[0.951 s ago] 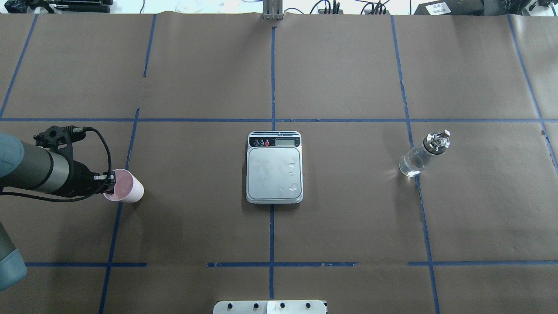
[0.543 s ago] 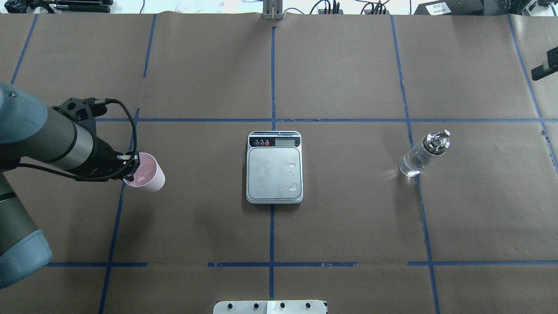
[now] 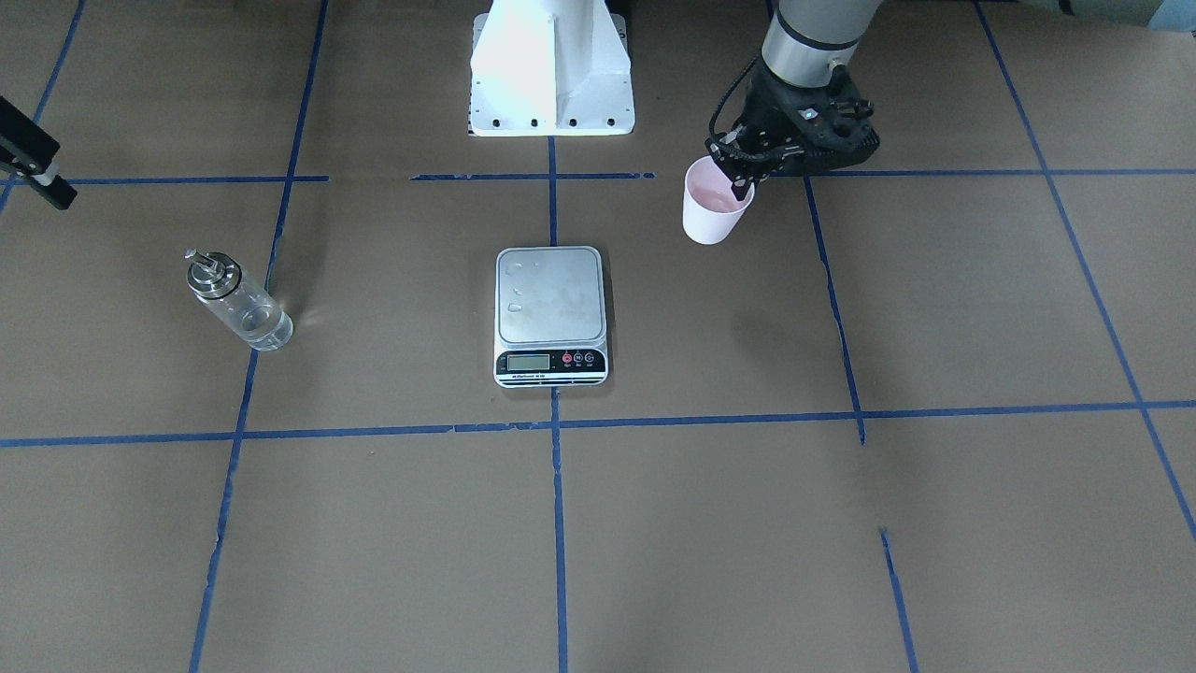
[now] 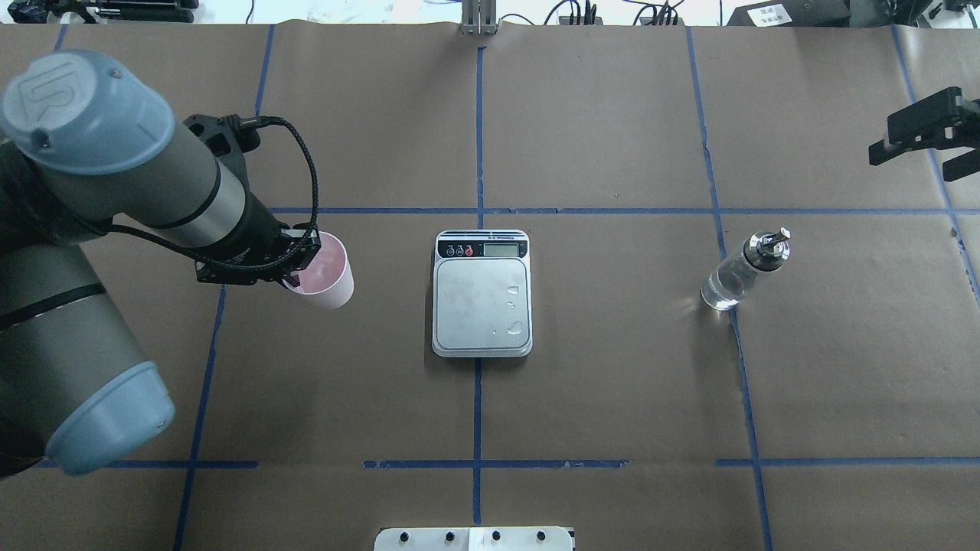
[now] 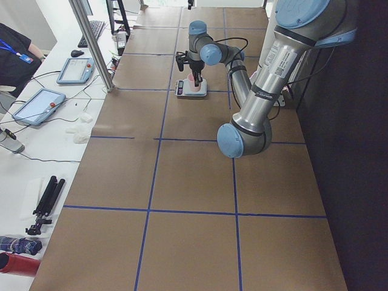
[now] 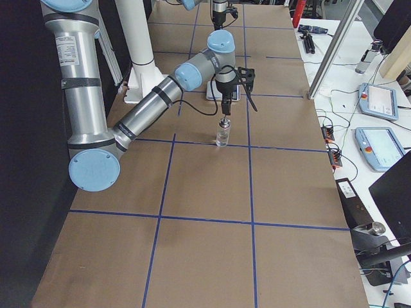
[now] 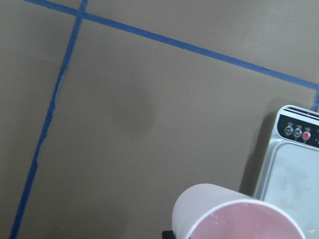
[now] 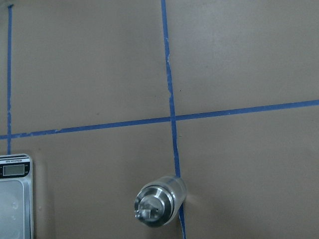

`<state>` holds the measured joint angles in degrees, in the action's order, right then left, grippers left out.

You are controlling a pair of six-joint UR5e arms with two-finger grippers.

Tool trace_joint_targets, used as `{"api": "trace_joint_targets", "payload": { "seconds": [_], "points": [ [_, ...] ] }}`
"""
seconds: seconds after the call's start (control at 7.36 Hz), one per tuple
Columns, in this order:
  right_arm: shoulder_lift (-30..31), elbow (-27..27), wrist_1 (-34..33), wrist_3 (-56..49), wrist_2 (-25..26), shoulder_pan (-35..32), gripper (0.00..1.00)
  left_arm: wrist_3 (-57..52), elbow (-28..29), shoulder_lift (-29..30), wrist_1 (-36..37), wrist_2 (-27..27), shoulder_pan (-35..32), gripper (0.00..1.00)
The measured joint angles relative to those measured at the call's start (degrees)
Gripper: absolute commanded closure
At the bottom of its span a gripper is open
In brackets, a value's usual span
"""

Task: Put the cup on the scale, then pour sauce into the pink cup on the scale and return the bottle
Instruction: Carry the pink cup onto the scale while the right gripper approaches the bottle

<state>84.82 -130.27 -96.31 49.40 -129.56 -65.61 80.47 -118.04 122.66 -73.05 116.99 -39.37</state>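
Step in hand: carrying the cup to the scale, the first part of the task. Left claw (image 4: 294,268) pinches the pink cup (image 4: 328,274) by its rim, one finger inside the mouth and one outside. The cup sits left of centre in the overhead view, beside the scale (image 4: 482,295) but clear of it. Its shadow falls apart from it in the front-facing view, so it looks lifted off the worktop (image 4: 612,383). The scale platform is bare apart from a few droplets (image 4: 514,327) on its right side. The bottle (image 4: 741,272) stands upright at right of centre on a blue tape line (image 4: 746,398), with clear sauce (image 4: 720,292) low in the glass. Right claw (image 4: 919,138) is at the upper right edge, cut by the frame, but I can tell that it is spread wide. Next move: bring the cup rightward over the platform, centre it, lower it upright until it seats, then release the rim without tipping the cup. No pouring before that.
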Motion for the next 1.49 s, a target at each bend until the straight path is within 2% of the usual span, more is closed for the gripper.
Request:
{"api": "trace_joint_targets", "payload": {
  "seconds": [0.27, 0.41, 0.82, 0.95, 1.22, 1.49],
  "points": [
    [3.2, -5.2, 2.2, 4.4, 8.6, 7.0, 0.0, 3.0, 5.2, 5.5, 0.1, 0.1, 0.1, 1.0],
    [5.2, -6.2, 6.4, 6.5, 12.6, 9.9, 0.0, 4.5, 9.1, 8.8, 0.0, 0.1, 0.4, 1.0],
    [16.5, -6.4, 25.6, 10.4, 24.2, 17.6, 0.0, 7.1, 18.2, 14.5, -3.7, 0.1, 2.3, 1.0],
    [18.8, -6.2, 29.4, 11.8, 29.6, 21.1, 0.0, 7.7, 20.3, 15.3, -5.6, 0.0, 2.9, 1.0],
    [20.3, -6.2, 32.6, 13.5, 38.1, 26.3, 0.0, 9.5, 24.4, 16.6, -9.4, -0.2, 4.6, 1.0],
    [22.1, -6.0, 35.6, 14.1, 41.2, 28.2, 0.0, 10.1, 26.3, 16.9, -11.1, -0.5, 6.6, 1.0]
  ]
}}
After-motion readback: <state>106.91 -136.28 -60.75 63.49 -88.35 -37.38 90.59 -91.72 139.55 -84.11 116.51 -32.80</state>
